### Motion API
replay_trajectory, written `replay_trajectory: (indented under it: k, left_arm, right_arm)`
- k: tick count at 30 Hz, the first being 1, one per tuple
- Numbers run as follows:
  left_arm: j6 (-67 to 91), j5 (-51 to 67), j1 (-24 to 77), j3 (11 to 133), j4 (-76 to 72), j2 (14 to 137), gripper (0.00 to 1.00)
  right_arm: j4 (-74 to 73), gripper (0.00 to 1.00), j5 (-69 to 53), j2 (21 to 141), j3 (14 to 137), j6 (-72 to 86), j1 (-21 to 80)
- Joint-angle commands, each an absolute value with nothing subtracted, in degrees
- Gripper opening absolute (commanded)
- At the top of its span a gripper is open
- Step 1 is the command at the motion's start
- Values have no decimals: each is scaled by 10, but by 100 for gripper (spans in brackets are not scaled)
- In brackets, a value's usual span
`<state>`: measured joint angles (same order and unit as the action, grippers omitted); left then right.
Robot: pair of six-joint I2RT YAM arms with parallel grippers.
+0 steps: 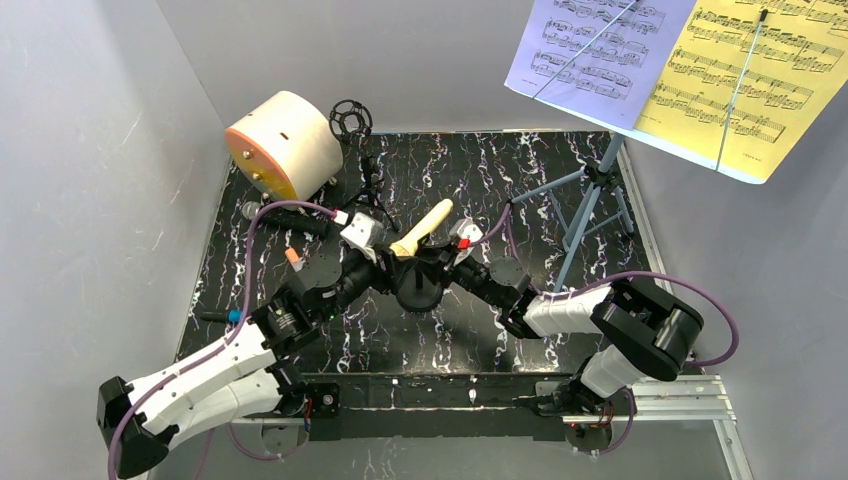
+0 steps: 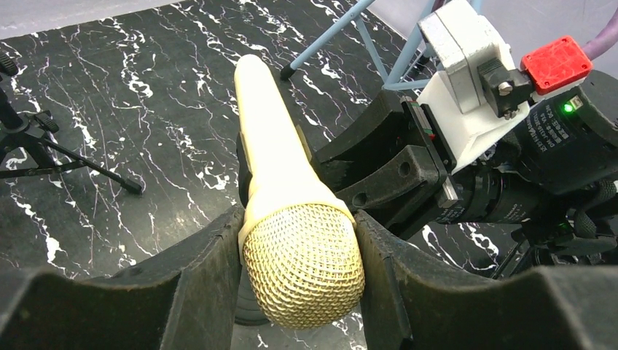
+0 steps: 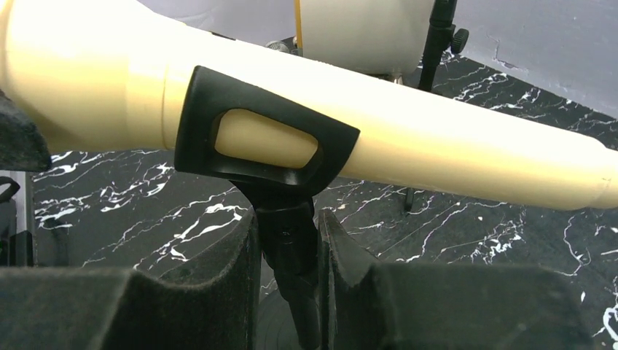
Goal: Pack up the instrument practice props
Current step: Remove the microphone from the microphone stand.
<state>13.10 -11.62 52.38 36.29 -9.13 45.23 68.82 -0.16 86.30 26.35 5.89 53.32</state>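
From the top camera, the cream microphone (image 1: pixel 424 226) lies tilted in the clip of the round-base pole (image 1: pixel 418 288), near the middle of the table (image 1: pixel 560 330), and both arms meet at it. The left gripper (image 1: pixel 392 256) sits at the head end. The right gripper (image 1: pixel 447 262) comes in from the other side, low against the pole. The blue music rack (image 1: pixel 588 200) stands far right, carrying the lavender sheet (image 1: pixel 590 45) and the yellow sheet (image 1: pixel 750 80). The black tripod pole (image 1: pixel 368 190) stands at the back, just left of the middle, beside the big cream cylinder (image 1: pixel 285 150).

The left wrist camera shows the left fingers (image 2: pixel 204 255) pressed against both sides of the mesh head (image 2: pixel 302 270), set about half wide and holding it.

The right wrist camera shows the right fingers (image 3: pixel 233 255) closed narrowly on the pole's thin stem, just below the black clip (image 3: pixel 262 138) that wraps the microphone's barrel.

The microphone looks light and rigid. Its smooth barrel would probably slip, so the rougher mesh head is likely the surer hold. The clip seems springy and should let go under a steady pull while the stem is braced. The pole is probably bottom-heavy and best carried by the stem.
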Motion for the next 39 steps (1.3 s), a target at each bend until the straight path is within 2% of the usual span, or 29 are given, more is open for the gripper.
replay_trajectory:
  k: [1, 6, 11, 15, 22, 26, 30, 39]
  left_arm:
    - [136, -149, 519, 378, -13, 435, 16]
    - [121, -136, 519, 447, 42, 474, 59]
    - [109, -141, 519, 517, 107, 515, 76]
    - [108, -171, 519, 570, 163, 539, 84]
    - [126, -166, 519, 674, 274, 597, 84]
    - [126, -141, 519, 706, 309, 632, 83]
    - [114, -166, 519, 732, 352, 662, 82]
    - [68, -196, 519, 770, 367, 718, 80]
  right_arm:
    - [610, 1, 31, 875, 231, 29, 499]
    - [594, 1, -5, 874, 241, -33, 502]
    - [566, 1, -14, 874, 252, -67, 509]
    - [565, 1, -17, 879, 254, -68, 511]
    - [535, 1, 32, 885, 271, -92, 526]
    - [525, 1, 59, 895, 280, -95, 536]
    - [525, 1, 64, 895, 281, -87, 536]
    - [524, 1, 52, 898, 285, -85, 538]
